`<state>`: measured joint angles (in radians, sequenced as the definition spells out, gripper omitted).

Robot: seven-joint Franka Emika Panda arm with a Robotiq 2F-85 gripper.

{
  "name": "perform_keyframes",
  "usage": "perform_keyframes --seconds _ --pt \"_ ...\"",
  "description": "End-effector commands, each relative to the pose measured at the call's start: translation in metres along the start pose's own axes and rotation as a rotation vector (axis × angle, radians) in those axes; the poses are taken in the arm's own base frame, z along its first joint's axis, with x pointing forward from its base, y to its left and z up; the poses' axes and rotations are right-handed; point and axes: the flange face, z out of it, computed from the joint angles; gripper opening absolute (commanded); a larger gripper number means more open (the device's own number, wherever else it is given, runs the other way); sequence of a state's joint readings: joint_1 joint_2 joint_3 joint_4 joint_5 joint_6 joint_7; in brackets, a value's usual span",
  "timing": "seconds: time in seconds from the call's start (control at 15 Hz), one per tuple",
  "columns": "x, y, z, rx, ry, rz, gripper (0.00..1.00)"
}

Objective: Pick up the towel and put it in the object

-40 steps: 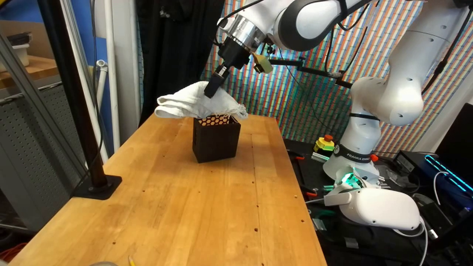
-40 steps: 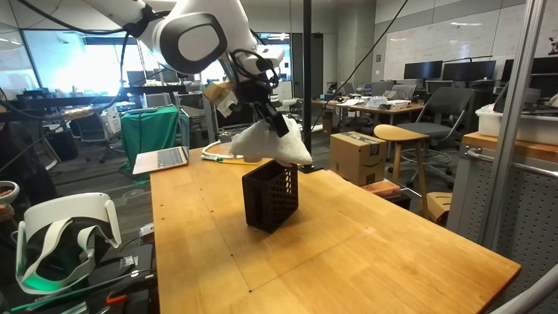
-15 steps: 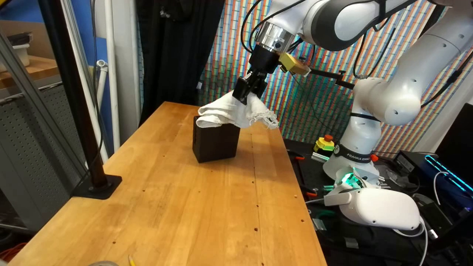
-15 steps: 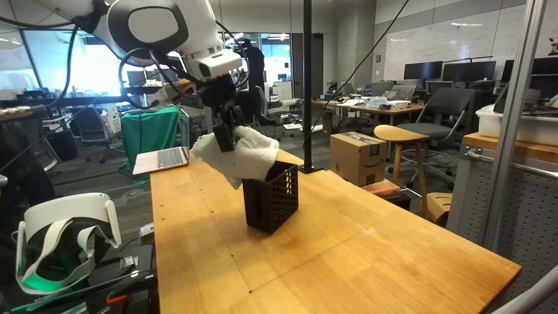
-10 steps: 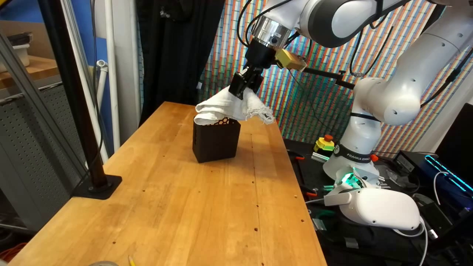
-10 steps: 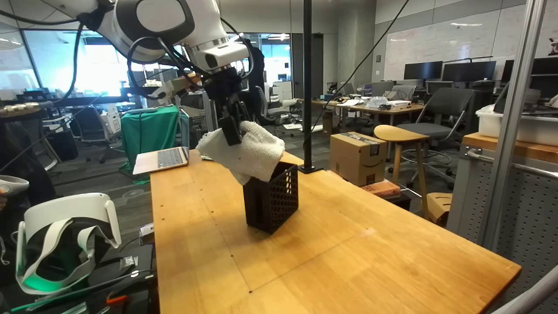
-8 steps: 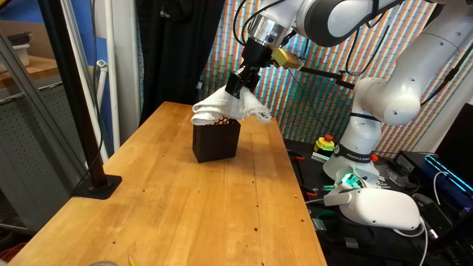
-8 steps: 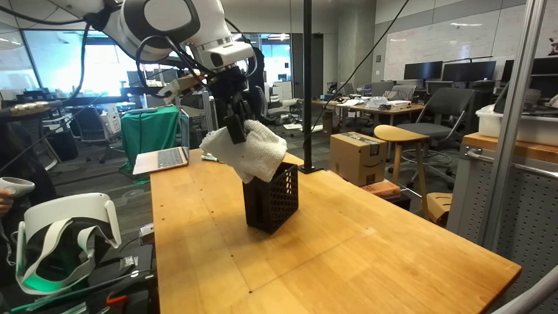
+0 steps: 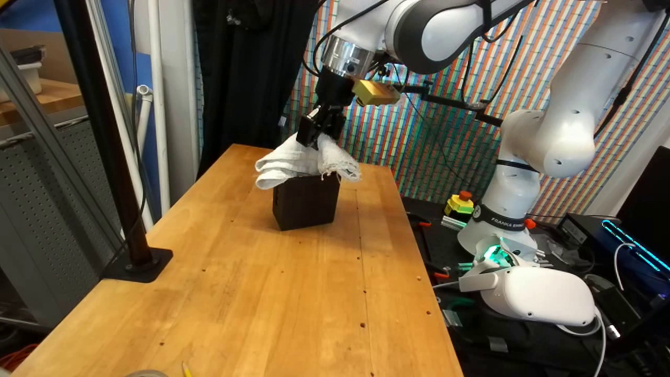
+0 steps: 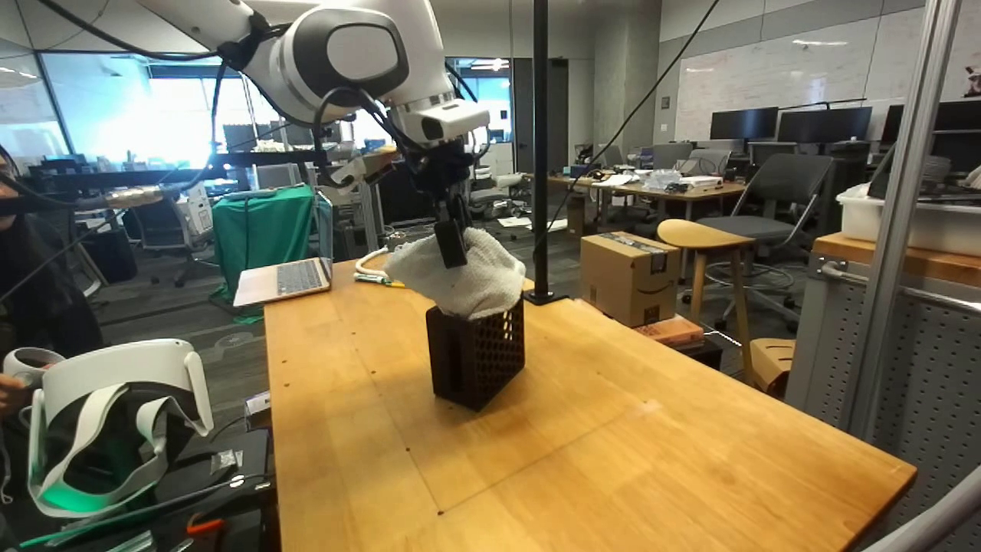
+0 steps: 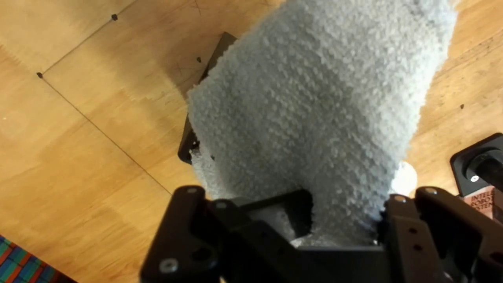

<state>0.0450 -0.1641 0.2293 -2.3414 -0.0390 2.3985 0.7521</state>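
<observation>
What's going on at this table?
A white robot arm holds a bunched white cloth towel, its black gripper pinched shut on it. Standing on the wooden table is a black box with a perforated side; the towel hangs over its top, not yet released. Whether any of it dips inside, I can't tell.

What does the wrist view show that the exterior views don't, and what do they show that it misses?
Only the wrist view: lettering beginning "INTEL" at its right edge. Only the exterior views: the white headset and the white robot arm, in both; an open laptop, in an exterior view. All share: the gripper clamped on the white towel, the black box partly hidden by it, the wooden table.
</observation>
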Motion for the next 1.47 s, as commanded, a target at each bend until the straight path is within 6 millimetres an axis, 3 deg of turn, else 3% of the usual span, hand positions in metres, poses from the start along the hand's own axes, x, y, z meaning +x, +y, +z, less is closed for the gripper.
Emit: perform_keyframes --seconds 0.0,0.27,0.67,0.87,1.13,1.4 --pt "0.023 0.001 0.022 0.01 -0.038 0.029 0.01" --pt "0.032 0.004 0.044 0.003 -0.085 0.056 0.01" --pt "0.024 -0.026 0.072 0.031 -0.175 0.035 0.01" --pt "0.021 -0.018 0.089 0.001 -0.214 0.059 0.01" --pt "0.025 -0.003 0.093 -0.002 -0.251 0.106 0.01" --pt "0.025 -0.005 0.093 0.023 -0.276 0.092 0.01"
